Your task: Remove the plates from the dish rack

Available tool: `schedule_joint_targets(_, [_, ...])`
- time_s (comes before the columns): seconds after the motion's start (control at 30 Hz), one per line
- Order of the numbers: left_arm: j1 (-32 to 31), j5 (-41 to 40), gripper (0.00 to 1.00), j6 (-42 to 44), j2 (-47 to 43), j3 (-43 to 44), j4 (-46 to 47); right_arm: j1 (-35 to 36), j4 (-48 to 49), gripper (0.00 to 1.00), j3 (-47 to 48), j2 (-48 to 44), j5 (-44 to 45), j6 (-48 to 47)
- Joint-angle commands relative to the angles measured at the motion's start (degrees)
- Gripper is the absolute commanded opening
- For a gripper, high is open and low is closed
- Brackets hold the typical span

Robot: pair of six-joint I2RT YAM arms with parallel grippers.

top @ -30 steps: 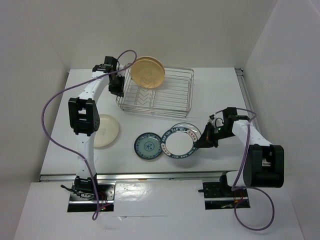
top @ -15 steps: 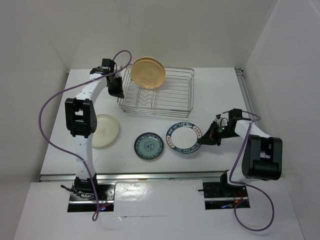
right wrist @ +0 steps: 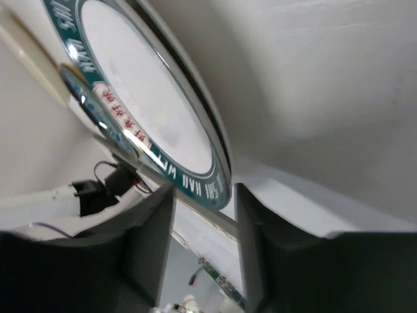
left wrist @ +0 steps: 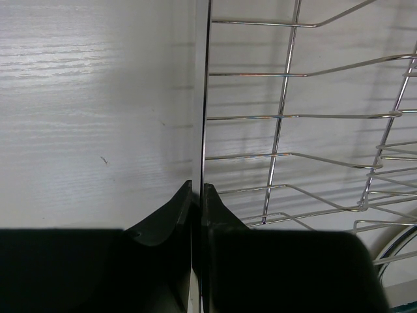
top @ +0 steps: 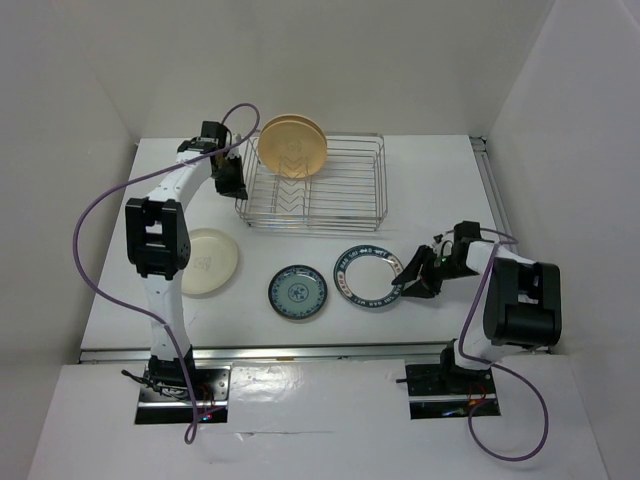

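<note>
The silver wire dish rack (top: 330, 190) stands at the back of the table, with two tan plates (top: 293, 147) upright in its left end. My left gripper (top: 232, 180) is shut on the rack's left rim wire; in the left wrist view the thin wire (left wrist: 203, 98) runs down between the pinched fingertips of that gripper (left wrist: 197, 192). A dark-blue-rimmed plate (top: 368, 277) lies flat in front of the rack. My right gripper (top: 405, 288) is open at its right edge, and the rim (right wrist: 215, 186) sits loose between the spread fingers (right wrist: 153, 228).
A cream plate (top: 205, 262) lies at the front left beside the left arm. A small blue-patterned plate (top: 297, 293) lies just left of the dark-blue-rimmed one. The table's white wall runs along the right side, close to the right arm.
The right gripper lowered the tilted dark-blue-rimmed plate flat onto the table and opened. The left gripper closed on the rack and shifted slightly.
</note>
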Motion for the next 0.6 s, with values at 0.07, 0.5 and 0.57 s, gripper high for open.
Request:
schedule_joint_targets(0.07, [0.52,2.55,0.00,-4.15,-2.36,-0.95,-4.69,-0.11,-1.09,0.65,1.57,0.58,5.57,1.00])
schedule_joint_targets(0.5, [0.52,0.62,0.70,0.07,-4.11,2.47,-5.31,4.18,-8.66,0.75,15.89,-8.56,20.77,5.39])
schedule_joint_targets(0.57, [0.52,-1.84,0.73,0.78,-4.73,3.00,-5.31,6.04,-9.80,0.75,20.46,-8.56,23.24,5.39])
